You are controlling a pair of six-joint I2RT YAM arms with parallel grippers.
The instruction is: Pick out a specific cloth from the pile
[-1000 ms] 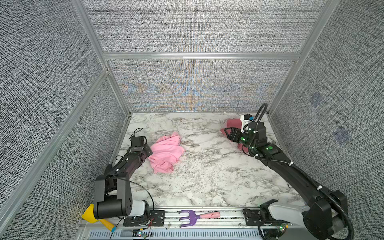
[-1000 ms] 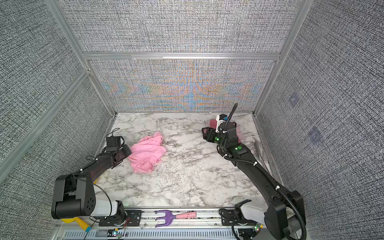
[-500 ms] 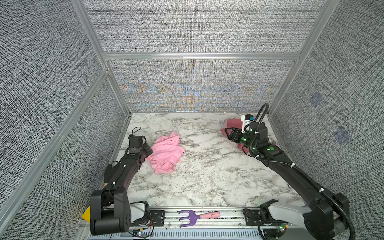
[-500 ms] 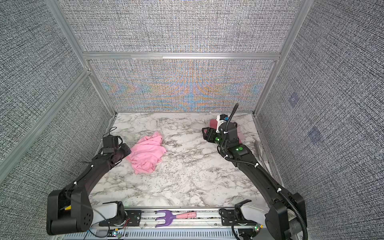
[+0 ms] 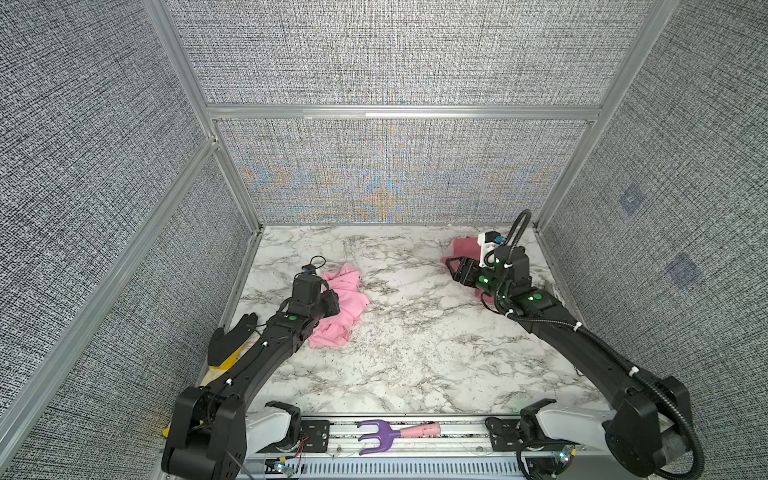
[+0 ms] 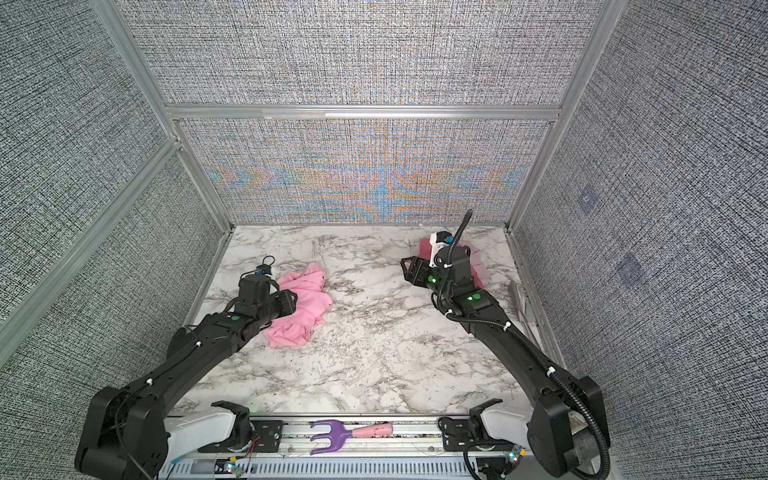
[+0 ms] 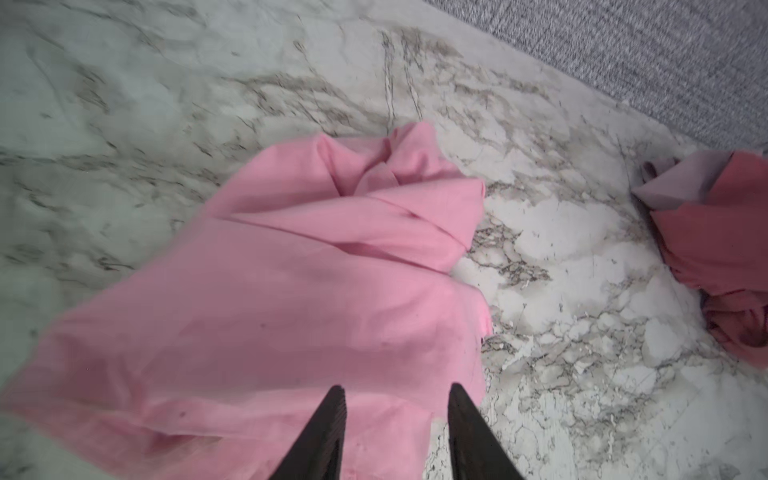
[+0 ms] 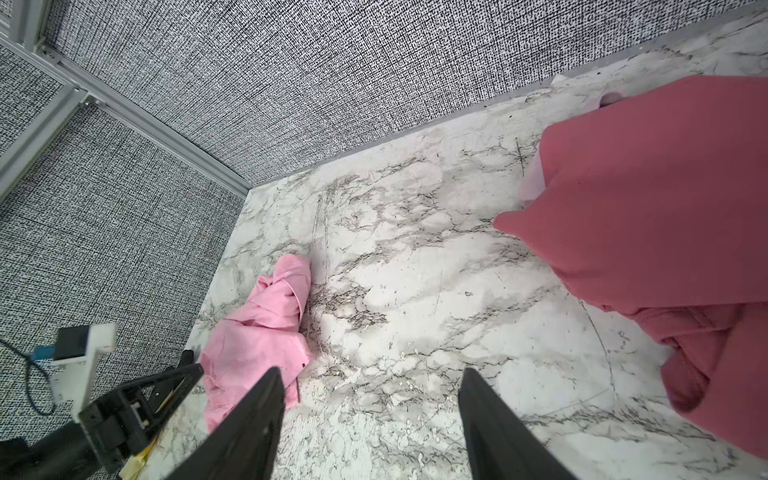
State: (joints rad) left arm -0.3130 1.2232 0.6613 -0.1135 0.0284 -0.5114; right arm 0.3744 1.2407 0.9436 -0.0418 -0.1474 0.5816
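The light pink cloth (image 7: 311, 270) lies directly ahead of the nearer left hand (image 7: 397, 388), which is spread, pinching nothing.

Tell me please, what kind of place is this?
Probably a robot test cell: grey woven panels in an aluminium frame enclose a marble-pattern tabletop, with a black left arm and right arm mounted at its front.

Cloth (image 5: 347, 291) left, other cloth (image 5: 463, 247) right-rear
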